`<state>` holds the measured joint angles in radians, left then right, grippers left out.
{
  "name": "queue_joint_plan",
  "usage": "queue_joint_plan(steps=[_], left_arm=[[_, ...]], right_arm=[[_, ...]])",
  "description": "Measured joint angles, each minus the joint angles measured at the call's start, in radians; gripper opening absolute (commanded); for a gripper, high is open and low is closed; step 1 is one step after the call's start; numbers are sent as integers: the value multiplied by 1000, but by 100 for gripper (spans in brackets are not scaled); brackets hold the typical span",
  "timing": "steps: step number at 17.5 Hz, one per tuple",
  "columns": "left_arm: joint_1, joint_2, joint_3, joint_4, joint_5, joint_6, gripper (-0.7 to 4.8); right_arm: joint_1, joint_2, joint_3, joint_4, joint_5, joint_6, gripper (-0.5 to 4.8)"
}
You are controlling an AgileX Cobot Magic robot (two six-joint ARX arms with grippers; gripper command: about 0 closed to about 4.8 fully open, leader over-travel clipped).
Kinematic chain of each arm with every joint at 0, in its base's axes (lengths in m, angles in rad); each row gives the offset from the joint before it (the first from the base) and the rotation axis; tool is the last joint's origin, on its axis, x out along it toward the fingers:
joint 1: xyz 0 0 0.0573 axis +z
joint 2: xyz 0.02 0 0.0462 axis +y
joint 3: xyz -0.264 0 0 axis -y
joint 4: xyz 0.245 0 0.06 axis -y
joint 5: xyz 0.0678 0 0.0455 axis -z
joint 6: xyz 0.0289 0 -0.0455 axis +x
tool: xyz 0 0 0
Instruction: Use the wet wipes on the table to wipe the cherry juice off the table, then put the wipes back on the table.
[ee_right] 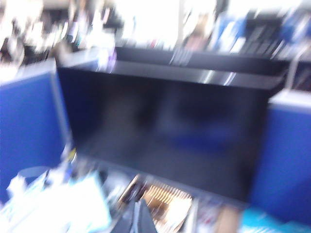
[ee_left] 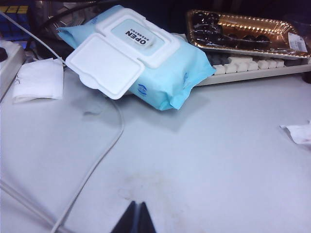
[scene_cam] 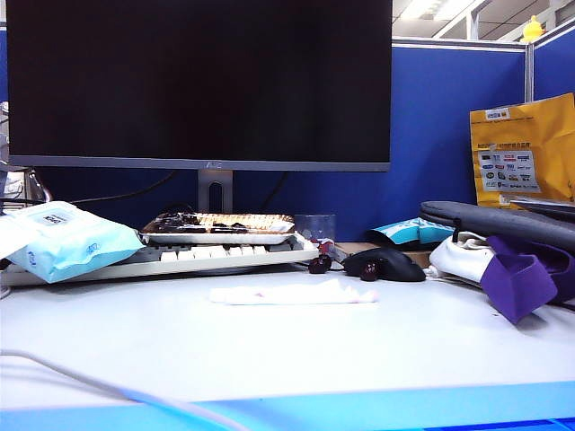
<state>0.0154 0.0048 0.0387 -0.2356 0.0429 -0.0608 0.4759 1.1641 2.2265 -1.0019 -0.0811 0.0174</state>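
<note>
My left gripper (ee_left: 135, 218) hangs low over the bare surface (ee_left: 204, 160), jaws together on nothing, near the open wipe packet (ee_left: 138, 56). My right gripper (ee_right: 137, 218) is raised, facing the blurred monitor (ee_right: 165, 131), jaws together and empty. The wipe (scene_cam: 292, 293) lies flat mid-surface, just before the keyboard (scene_cam: 180, 259), near two cherries (scene_cam: 321, 264).

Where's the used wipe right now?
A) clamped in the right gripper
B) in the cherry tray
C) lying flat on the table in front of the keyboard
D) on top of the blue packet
C: the wet wipes lie spread on the table, just in front of the keyboard, with no gripper on them.
</note>
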Motion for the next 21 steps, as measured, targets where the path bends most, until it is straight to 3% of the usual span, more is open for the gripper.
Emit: queue_joint_plan(steps=[3,8,10,16,18,21], left_arm=[[0,0,0,0,0,0,-4],[0,0,0,0,0,0,-4],[0,0,0,0,0,0,-4],[0,0,0,0,0,0,-4],[0,0,0,0,0,0,-4],[0,0,0,0,0,0,-4]], right_arm=[[0,-179,-1,-22,143,-45,-5],[0,-260,-26,-197,192,-80,-5],[0,-327,-294,-130,231,-179,-5],[-65,-635,-1355,794,235,-195,-5],[-132,-780,-1671,949,235,-194,-5],[-209,-966,-1905,984,150,-151,-5]])
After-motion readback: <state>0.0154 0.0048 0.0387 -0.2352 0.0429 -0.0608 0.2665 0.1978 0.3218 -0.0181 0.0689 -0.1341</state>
